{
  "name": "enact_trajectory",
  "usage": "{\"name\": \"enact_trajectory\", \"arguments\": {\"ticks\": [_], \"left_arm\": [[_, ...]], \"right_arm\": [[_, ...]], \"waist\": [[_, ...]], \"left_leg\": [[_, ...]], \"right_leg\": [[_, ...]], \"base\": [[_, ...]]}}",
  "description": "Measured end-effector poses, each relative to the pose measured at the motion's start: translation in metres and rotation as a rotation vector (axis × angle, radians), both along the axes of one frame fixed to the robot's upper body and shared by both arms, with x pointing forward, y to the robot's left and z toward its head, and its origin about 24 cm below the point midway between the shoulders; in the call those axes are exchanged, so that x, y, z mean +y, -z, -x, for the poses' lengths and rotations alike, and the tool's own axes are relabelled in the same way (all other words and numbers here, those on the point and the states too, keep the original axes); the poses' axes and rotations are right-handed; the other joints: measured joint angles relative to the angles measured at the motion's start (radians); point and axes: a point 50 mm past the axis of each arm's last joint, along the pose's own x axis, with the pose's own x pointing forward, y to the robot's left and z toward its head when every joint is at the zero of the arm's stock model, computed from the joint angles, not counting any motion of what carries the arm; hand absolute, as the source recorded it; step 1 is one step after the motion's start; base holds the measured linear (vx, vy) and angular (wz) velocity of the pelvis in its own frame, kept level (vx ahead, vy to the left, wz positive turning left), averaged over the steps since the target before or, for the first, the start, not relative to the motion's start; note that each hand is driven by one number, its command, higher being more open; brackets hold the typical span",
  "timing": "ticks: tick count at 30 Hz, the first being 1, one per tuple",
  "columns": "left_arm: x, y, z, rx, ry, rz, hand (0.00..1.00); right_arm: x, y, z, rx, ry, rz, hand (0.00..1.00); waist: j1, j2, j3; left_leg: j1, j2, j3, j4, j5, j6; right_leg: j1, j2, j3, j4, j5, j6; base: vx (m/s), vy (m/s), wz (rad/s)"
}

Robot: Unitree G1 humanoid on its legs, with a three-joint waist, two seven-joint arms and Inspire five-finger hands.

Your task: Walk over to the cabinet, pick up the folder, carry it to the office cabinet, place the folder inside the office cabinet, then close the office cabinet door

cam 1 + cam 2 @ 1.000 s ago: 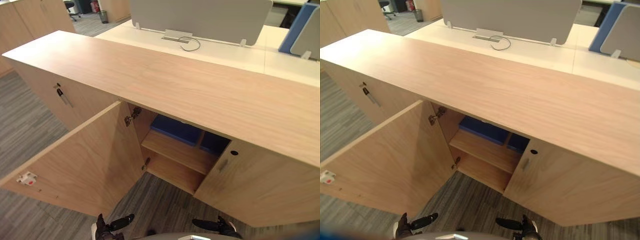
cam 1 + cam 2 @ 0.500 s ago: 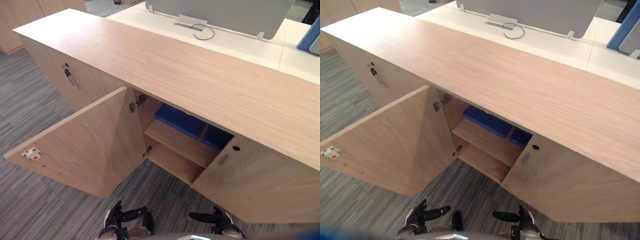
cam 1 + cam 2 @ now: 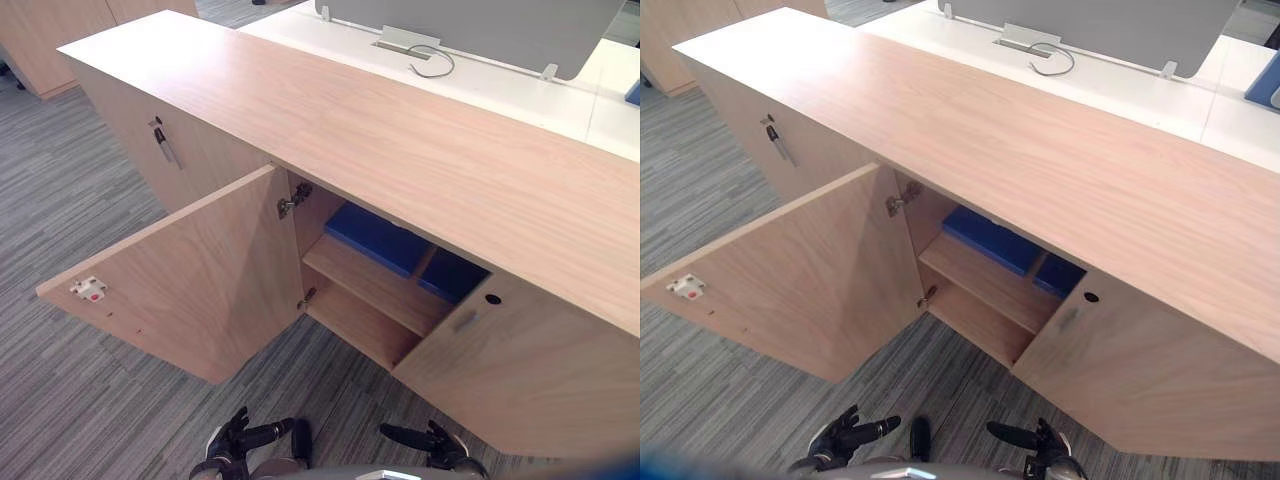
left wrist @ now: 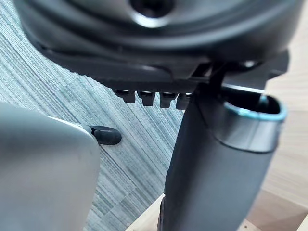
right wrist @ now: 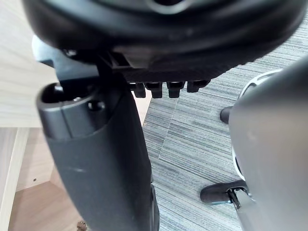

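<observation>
A blue folder (image 3: 380, 238) lies flat on the upper shelf inside the open light-wood office cabinet (image 3: 400, 140). A second blue item (image 3: 455, 275) sits beside it on the right. The cabinet's left door (image 3: 190, 275) swings wide open towards me. The right door (image 3: 520, 370) is closed. My left hand (image 3: 238, 443) and right hand (image 3: 438, 447) hang low over the carpet in front of the cabinet, both empty. Their fingers (image 4: 149, 98) are relaxed, and the thumbs (image 5: 101, 163) stand out free.
A key (image 3: 163, 143) hangs in the closed door of the neighbouring cabinet section to the left. Behind the cabinet is a white desk (image 3: 500, 85) with a grey divider screen (image 3: 480, 30) and a cable. Grey carpet (image 3: 70, 400) spreads to the left and in front.
The camera has shifted, so the cabinet sits further right and more carpet shows on the left. Both hands stay low and empty. The doors and the folder have not moved.
</observation>
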Motion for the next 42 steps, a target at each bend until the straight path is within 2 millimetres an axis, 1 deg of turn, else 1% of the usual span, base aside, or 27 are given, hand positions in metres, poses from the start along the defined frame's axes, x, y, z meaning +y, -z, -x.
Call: {"name": "enact_trajectory", "arguments": {"ticks": [1, 3, 4, 6, 7, 9, 10, 11, 12, 14, 15, 20, 22, 25, 27, 30, 32, 33, 36, 37, 40, 42], "left_arm": [[0.002, 0.0, 0.003, 0.005, -0.016, -0.001, 1.0], [0.008, 0.002, 0.014, 0.028, -0.074, -0.006, 1.0], [0.012, 0.003, 0.027, 0.056, -0.115, -0.009, 1.0], [0.016, 0.006, 0.048, 0.108, -0.184, -0.003, 1.0], [0.019, 0.006, 0.061, 0.139, -0.236, 0.001, 1.0], [0.027, 0.005, 0.078, 0.168, -0.329, -0.002, 1.0], [0.035, 0.003, 0.088, 0.177, -0.393, -0.015, 1.0], [0.043, 0.001, 0.093, 0.178, -0.438, -0.024, 1.0], [0.056, -0.003, 0.097, 0.169, -0.491, -0.05, 1.0], [0.068, -0.008, 0.099, 0.154, -0.517, -0.078, 1.0], [0.078, -0.012, 0.099, 0.143, -0.521, -0.101, 1.0], [0.093, -0.019, 0.101, 0.093, -0.581, -0.105, 1.0], [0.097, -0.021, 0.104, 0.076, -0.64, -0.108, 1.0], [0.107, -0.026, 0.111, 0.039, -0.794, -0.117, 1.0], [0.119, -0.032, 0.115, 0.011, -0.91, -0.147, 1.0], [0.129, -0.037, 0.117, -0.023, -0.978, -0.162, 1.0], [0.137, -0.041, 0.11, -0.063, -1.009, -0.163, 1.0], [0.142, -0.044, 0.101, -0.096, -1.024, -0.161, 1.0], [0.152, -0.05, 0.087, -0.137, -1.015, -0.17, 1.0], [0.158, -0.054, 0.078, -0.151, -0.996, -0.187, 1.0], [0.169, -0.062, 0.064, -0.158, -0.941, -0.234, 1.0], [0.182, -0.074, 0.051, -0.173, -0.886, -0.289, 1.0]], "right_arm": [[0.001, 0.0, 0.0, -0.001, -0.002, -0.006, 1.0], [0.002, 0.0, 0.0, -0.002, -0.002, -0.016, 1.0], [0.001, 0.001, 0.001, 0.001, 0.015, -0.021, 1.0], [-0.001, 0.001, 0.004, 0.007, 0.038, -0.021, 1.0], [-0.004, 0.001, 0.006, 0.008, 0.057, -0.019, 1.0], [-0.007, 0.001, 0.009, 0.011, 0.079, -0.016, 1.0], [-0.009, 0.002, 0.011, 0.016, 0.082, -0.012, 1.0], [-0.009, 0.002, 0.012, 0.018, 0.084, -0.011, 1.0], [-0.011, 0.002, 0.014, 0.016, 0.1, -0.009, 1.0], [-0.012, 0.002, 0.016, 0.018, 0.113, -0.009, 1.0], [-0.013, 0.002, 0.018, 0.021, 0.118, -0.008, 1.0], [-0.016, 0.002, 0.022, 0.026, 0.118, -0.007, 1.0], [-0.016, 0.002, 0.022, 0.027, 0.116, -0.01, 1.0], [-0.017, 0.003, 0.024, 0.038, 0.111, -0.014, 1.0], [-0.018, 0.003, 0.025, 0.046, 0.109, -0.015, 1.0], [-0.022, 0.003, 0.028, 0.059, 0.109, -0.009, 1.0], [-0.024, 0.004, 0.031, 0.073, 0.11, -0.006, 1.0], [-0.024, 0.004, 0.031, 0.078, 0.109, -0.008, 1.0], [-0.022, 0.004, 0.03, 0.078, 0.09, -0.009, 1.0], [-0.022, 0.004, 0.029, 0.077, 0.086, -0.009, 1.0], [-0.023, 0.004, 0.028, 0.076, 0.067, -0.003, 1.0], [-0.024, 0.003, 0.029, 0.077, 0.066, 0.0, 1.0]], "waist": [[0.001, 0.0, 0.0], [0.001, -0.002, 0.001], [0.001, -0.001, 0.001], [0.001, 0.005, -0.004], [0.001, 0.01, -0.004], [0.005, 0.016, -0.004], [0.005, 0.017, -0.005], [0.005, 0.019, -0.007], [0.005, 0.018, -0.01], [0.006, 0.02, -0.014], [0.006, 0.023, -0.02], [0.006, 0.026, -0.037], [0.006, 0.025, -0.038], [0.009, 0.027, -0.04], [0.016, 0.028, -0.041], [0.022, 0.032, -0.043], [0.031, 0.037, -0.046], [0.04, 0.04, -0.047], [0.049, 0.043, -0.048], [0.051, 0.045, -0.049], [0.054, 0.048, -0.049], [0.054, 0.049, -0.049]], "left_leg": [[0.004, 0.0, 0.0, 0.0, -0.003, 0.0], [0.018, 0.0, 0.0, 0.0, -0.014, -0.003], [0.032, 0.002, -0.001, 0.0, -0.022, -0.01], [0.039, 0.007, -0.001, 0.0, -0.033, -0.011], [0.041, 0.015, -0.001, 0.0, -0.044, -0.017], [0.045, 0.028, -0.001, -0.001, -0.051, -0.019], [0.048, 0.032, -0.002, 0.0, -0.058, -0.017], [0.049, 0.035, -0.002, 0.0, -0.062, -0.021], [0.051, 0.039, -0.002, 0.0, -0.065, -0.023], [0.053, 0.042, -0.002, 0.0, -0.068, -0.025], [0.056, 0.043, -0.001, 0.0, -0.072, -0.028], [0.074, 0.041, 0.002, 0.0, -0.083, -0.02], [0.081, 0.038, 0.002, 0.001, -0.088, -0.018], [0.092, 0.035, -0.001, 0.001, -0.095, -0.021], [0.092, 0.036, 0.0, 0.004, -0.095, -0.021], [0.096, 0.037, 0.0, 0.006, -0.095, -0.021], [0.1, 0.039, 0.0, 0.005, -0.095, -0.021], [0.1, 0.043, 0.0, 0.005, -0.095, -0.021], [0.1, 0.047, 0.005, 0.001, -0.095, -0.021], [0.1, 0.048, 0.008, 0.001, -0.095, -0.021], [0.1, 0.049, 0.018, 0.001, -0.095, -0.021], [0.099, 0.049, 0.026, 0.001, -0.095, -0.021]], "right_leg": [[0.003, 0.0, 0.001, 0.001, 0.0, 0.0], [0.018, 0.0, 0.002, 0.001, 0.001, -0.002], [0.029, 0.002, 0.002, 0.002, 0.004, -0.006], [0.035, 0.007, 0.002, 0.004, 0.007, -0.011], [0.036, 0.014, 0.002, 0.004, 0.014, -0.022], [0.036, 0.025, 0.002, 0.006, 0.024, -0.038], [0.038, 0.028, 0.002, 0.009, 0.025, -0.041], [0.037, 0.03, 0.002, 0.011, 0.027, -0.042], [0.037, 0.032, 0.002, 0.016, 0.027, -0.044], [0.035, 0.033, 0.003, 0.021, 0.028, -0.044], [0.035, 0.033, 0.005, 0.026, 0.028, -0.044], [0.038, 0.032, 0.019, 0.042, 0.027, -0.045], [0.044, 0.03, 0.023, 0.043, 0.026, -0.049], [0.053, 0.029, 0.024, 0.045, 0.025, -0.05], [0.054, 0.03, 0.029, 0.046, 0.024, -0.052], [0.061, 0.033, 0.03, 0.046, 0.024, -0.052], [0.066, 0.034, 0.031, 0.046, 0.024, -0.052], [0.066, 0.035, 0.033, 0.046, 0.023, -0.054], [0.065, 0.039, 0.046, 0.045, 0.02, -0.059], [0.064, 0.039, 0.052, 0.045, 0.017, -0.063], [0.061, 0.04, 0.056, 0.042, 0.017, -0.064], [0.056, 0.041, 0.059, 0.04, 0.014, -0.068]], "base": [[0.09, -0.005, 0.02], [0.06, -0.013, -0.01], [0.04, -0.015, -0.02], [0.02, -0.01, -0.01], [0.02, -0.021, -0.05], [0.01, -0.008, -0.03], [0.0, 0.0, 0.0], [0.0, 0.0, 0.0], [0.0, 0.0, 0.0], [0.0, 0.0, 0.0], [0.0, 0.0, 0.0], [0.06, 0.011, -0.05], [0.07, 0.014, 0.0], [0.05, -0.012, 0.08], [0.04, -0.033, 0.05], [0.03, -0.043, 0.08], [0.02, -0.056, 0.05], [0.0, -0.065, 0.01], [-0.02, -0.059, -0.05], [-0.03, -0.052, -0.08], [-0.03, -0.037, -0.13], [-0.03, -0.038, -0.15]]}}
